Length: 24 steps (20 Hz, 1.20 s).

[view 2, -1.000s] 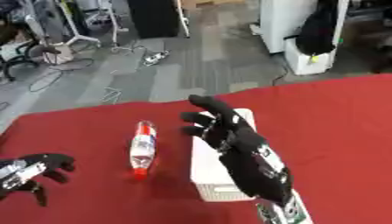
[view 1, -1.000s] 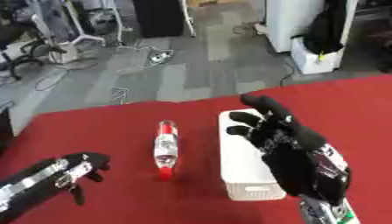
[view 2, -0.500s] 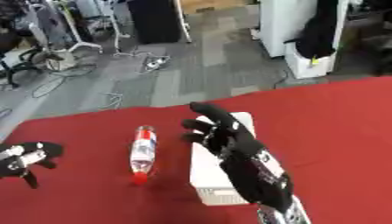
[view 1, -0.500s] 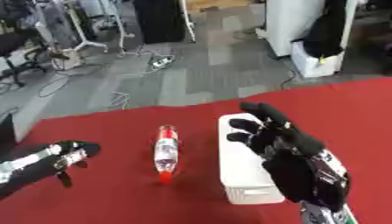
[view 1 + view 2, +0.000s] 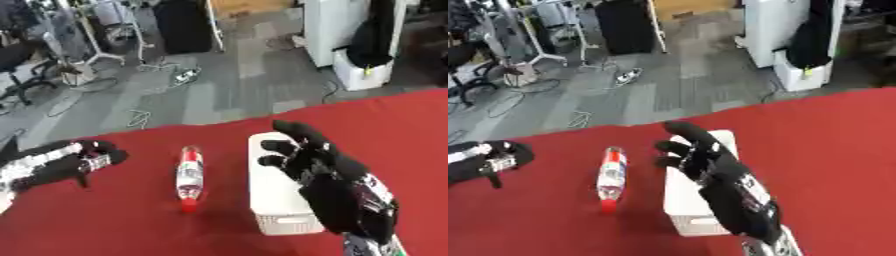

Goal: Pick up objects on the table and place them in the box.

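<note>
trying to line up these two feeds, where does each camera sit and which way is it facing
Left eye view: in the head, looking down at the red table, bottle and white box; right hand over the box, left hand at the left edge.
Right eye view: same head, set slightly rightward, same downward look, things shifted left.
Shared: both hands, bottle, box, and the floor beyond.

Place: a robotics lab or workshop is suggested.
Floor: grey carpet tiles (image 5: 227, 95) are laid, with loose cables (image 5: 140, 119) and a power strip (image 5: 185, 76) strewn across them.
Equipment: wheeled metal stands (image 5: 87, 50), a black cabinet (image 5: 182, 25) and a white unit (image 5: 337, 25) are seen.
Work surface: a table is covered in red cloth (image 5: 105, 220).
</note>
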Available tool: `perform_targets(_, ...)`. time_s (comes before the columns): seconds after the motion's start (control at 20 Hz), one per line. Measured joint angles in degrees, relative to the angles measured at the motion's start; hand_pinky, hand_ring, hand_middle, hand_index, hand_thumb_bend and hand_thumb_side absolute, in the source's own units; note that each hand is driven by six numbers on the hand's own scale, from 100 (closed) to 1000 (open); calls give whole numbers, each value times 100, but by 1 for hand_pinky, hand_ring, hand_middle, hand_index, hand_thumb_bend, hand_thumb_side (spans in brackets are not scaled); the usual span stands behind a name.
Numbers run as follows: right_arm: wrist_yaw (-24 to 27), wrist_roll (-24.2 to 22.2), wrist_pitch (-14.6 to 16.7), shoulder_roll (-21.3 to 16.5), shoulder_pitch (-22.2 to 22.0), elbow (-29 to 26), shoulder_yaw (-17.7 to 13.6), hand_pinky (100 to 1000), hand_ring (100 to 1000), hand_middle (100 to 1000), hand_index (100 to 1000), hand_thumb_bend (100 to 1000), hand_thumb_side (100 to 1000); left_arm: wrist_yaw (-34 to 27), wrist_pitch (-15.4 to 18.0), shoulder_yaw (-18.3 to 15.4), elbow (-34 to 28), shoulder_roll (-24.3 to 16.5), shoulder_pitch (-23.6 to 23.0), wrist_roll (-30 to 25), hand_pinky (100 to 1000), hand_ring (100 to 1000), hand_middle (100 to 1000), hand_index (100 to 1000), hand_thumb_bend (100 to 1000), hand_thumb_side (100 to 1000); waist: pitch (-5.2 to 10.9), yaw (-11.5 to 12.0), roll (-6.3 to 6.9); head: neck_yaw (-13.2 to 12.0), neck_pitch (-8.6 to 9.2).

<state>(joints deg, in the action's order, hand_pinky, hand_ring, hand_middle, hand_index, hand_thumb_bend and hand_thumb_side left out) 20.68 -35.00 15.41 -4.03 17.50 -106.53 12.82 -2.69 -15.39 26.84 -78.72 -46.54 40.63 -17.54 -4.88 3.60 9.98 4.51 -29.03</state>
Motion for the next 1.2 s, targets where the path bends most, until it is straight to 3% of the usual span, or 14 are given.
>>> perform_targets(0.5,0,-32,-32,-2,-26,-1,35,869,916,981,1000,100,1000,546,319,-79,1072,841,429,-135,542,796,809,916,426,891,6,-73,54,10,22)
perform_targets(1.2,44,-70,-67,-36,-54,-1,67,871,918,982,1000,100,1000,902,622,-428,1911,1394,747,-135,519,786,794,906,385,914,6,-129,62,-5,48)
